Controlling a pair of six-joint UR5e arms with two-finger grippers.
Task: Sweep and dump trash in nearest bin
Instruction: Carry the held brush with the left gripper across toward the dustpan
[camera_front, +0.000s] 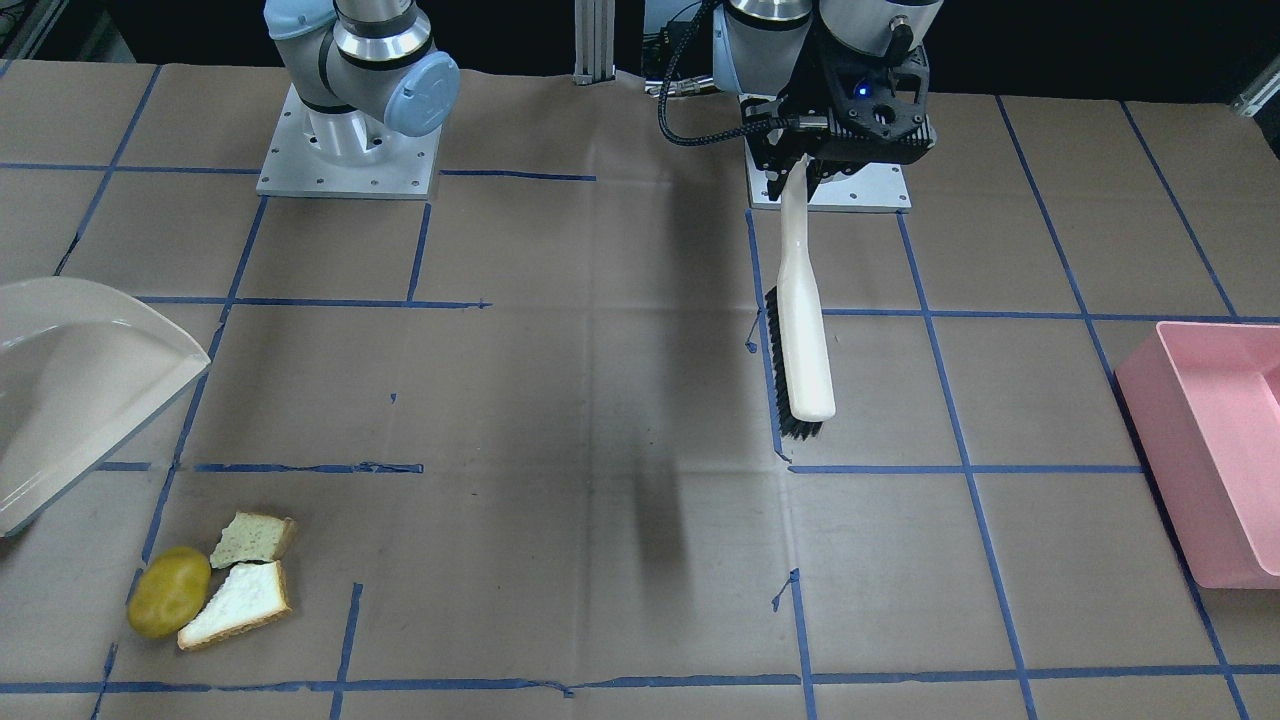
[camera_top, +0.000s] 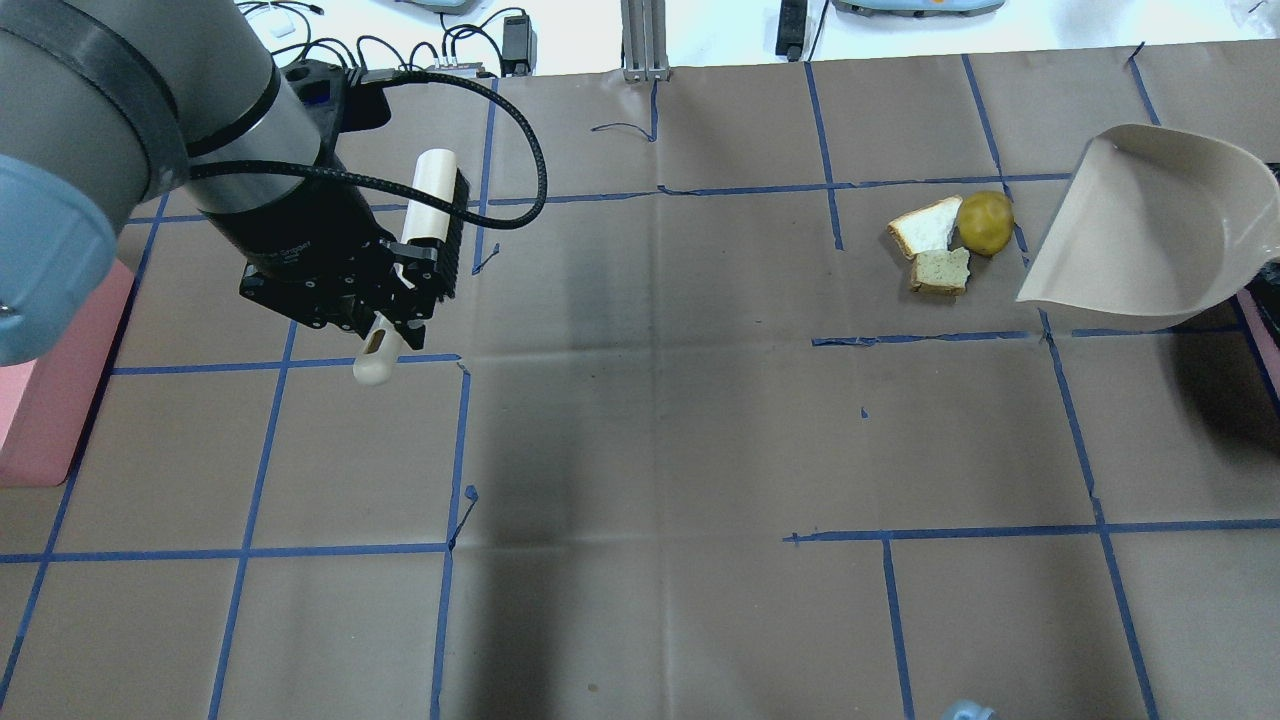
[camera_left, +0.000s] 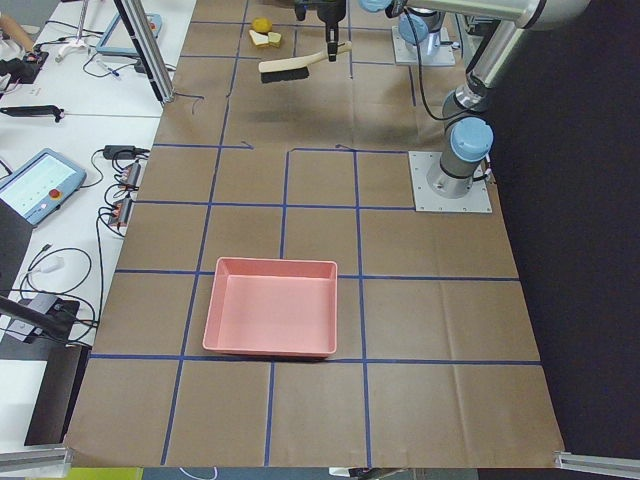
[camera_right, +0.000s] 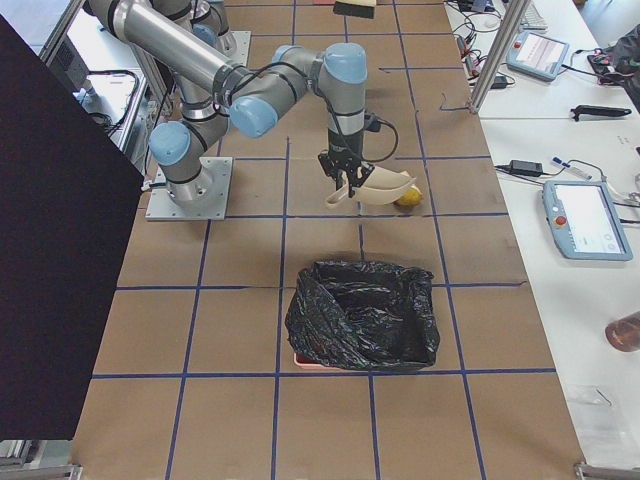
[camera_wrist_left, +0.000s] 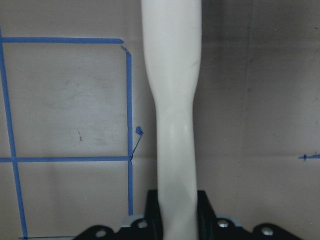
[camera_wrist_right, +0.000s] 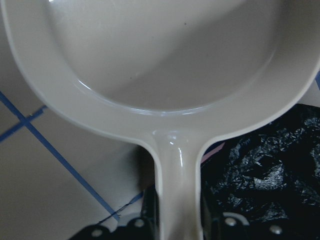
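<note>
The trash, a yellow-brown potato-like lump (camera_front: 168, 592) and two bread slices (camera_front: 255, 538) (camera_front: 237, 605), lies on the table just off the mouth of the cream dustpan (camera_front: 70, 390); it also shows in the overhead view (camera_top: 985, 222). My right gripper (camera_wrist_right: 177, 220) is shut on the dustpan handle. My left gripper (camera_top: 395, 315) is shut on the handle of the cream brush (camera_top: 432, 205) and holds it above the table, far from the trash. The pink bin (camera_right: 298, 356), lined with a black bag, shows whole in the exterior right view, close to the dustpan.
A big pink rectangular tub (camera_front: 1210, 450) sits at the table end on my left side, also in the exterior left view (camera_left: 270, 320). Blue tape lines grid the brown table. Both arm bases (camera_front: 345, 150) stand at the table's back edge.
</note>
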